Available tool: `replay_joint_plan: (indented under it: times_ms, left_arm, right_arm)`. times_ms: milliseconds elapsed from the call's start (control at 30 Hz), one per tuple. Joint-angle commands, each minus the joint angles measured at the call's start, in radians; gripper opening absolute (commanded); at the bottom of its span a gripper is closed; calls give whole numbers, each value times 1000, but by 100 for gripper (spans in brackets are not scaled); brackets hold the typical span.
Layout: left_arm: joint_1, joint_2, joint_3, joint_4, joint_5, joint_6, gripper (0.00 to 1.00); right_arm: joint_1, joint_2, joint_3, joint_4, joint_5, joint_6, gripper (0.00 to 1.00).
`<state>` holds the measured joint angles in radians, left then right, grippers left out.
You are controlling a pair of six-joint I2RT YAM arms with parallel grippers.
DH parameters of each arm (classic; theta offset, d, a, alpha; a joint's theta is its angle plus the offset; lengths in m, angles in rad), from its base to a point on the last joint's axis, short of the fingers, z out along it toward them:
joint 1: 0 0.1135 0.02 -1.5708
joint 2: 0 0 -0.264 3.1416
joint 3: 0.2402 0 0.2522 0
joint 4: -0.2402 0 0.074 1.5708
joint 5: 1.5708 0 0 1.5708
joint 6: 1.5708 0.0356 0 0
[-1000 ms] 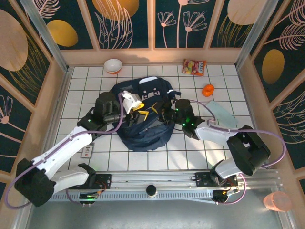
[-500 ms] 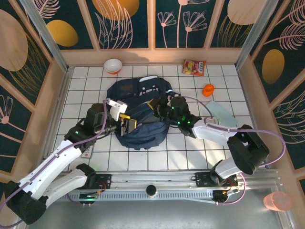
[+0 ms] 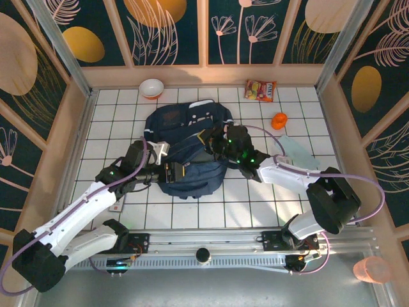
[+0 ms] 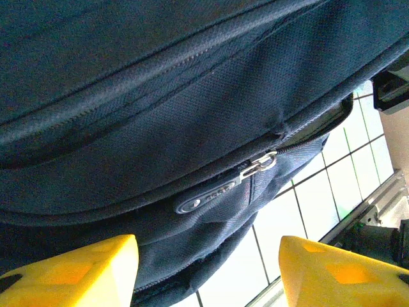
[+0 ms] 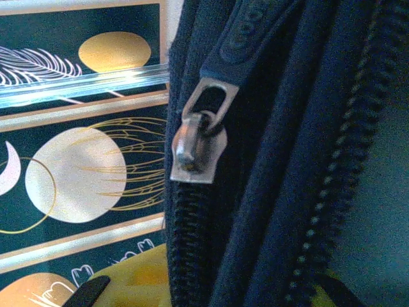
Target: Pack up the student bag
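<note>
The student bag (image 3: 185, 137), navy blue with white stripes, lies in the middle of the tiled table. My left gripper (image 3: 171, 173) sits low at the bag's near-left edge. In the left wrist view its yellow fingers (image 4: 70, 268) stand wide apart and open (image 4: 208, 272), with the bag's lower seam and a zip pull (image 4: 259, 166) just ahead. My right gripper (image 3: 214, 139) holds up the bag's right side. In the right wrist view it is shut (image 5: 223, 288) on the bag's fabric (image 5: 287, 160) beside a metal zip slider (image 5: 197, 150).
A white and orange bowl (image 3: 151, 87) stands at the back. A snack packet (image 3: 261, 90) and an orange object (image 3: 279, 120) lie at the back right, and a pale grey-blue item (image 3: 295, 152) under the right arm. A small object (image 3: 117, 203) lies near the left arm. Wooden walls enclose the table.
My left gripper has come off the top of the bag and dropped back to its near-left edge. The right gripper has shifted slightly toward the back, and now holds the bag's edge higher.
</note>
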<state>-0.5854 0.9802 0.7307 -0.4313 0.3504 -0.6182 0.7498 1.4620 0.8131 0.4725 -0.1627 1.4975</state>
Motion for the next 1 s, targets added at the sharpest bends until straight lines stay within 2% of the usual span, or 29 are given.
replay_joint_plan:
  times_ms: [0, 133, 467, 700, 967]
  left_arm:
    - [-4, 27, -8, 14, 45, -31, 60]
    - [-3, 39, -17, 112, 86, -45, 61]
    - [-4, 101, -20, 217, 122, -48, 61]
    - [-4, 85, -37, 278, 189, -43, 45]
    - [-3, 119, -24, 210, 135, -19, 39]
  right_arm:
    - [-3, -51, 66, 129, 56, -36, 0]
    - [-1, -51, 60, 142, 52, -29, 0]
    - [0, -57, 62, 140, 42, -34, 0]
    - [0, -65, 61, 127, 46, -42, 0]
    - [0, -59, 55, 144, 39, -32, 0]
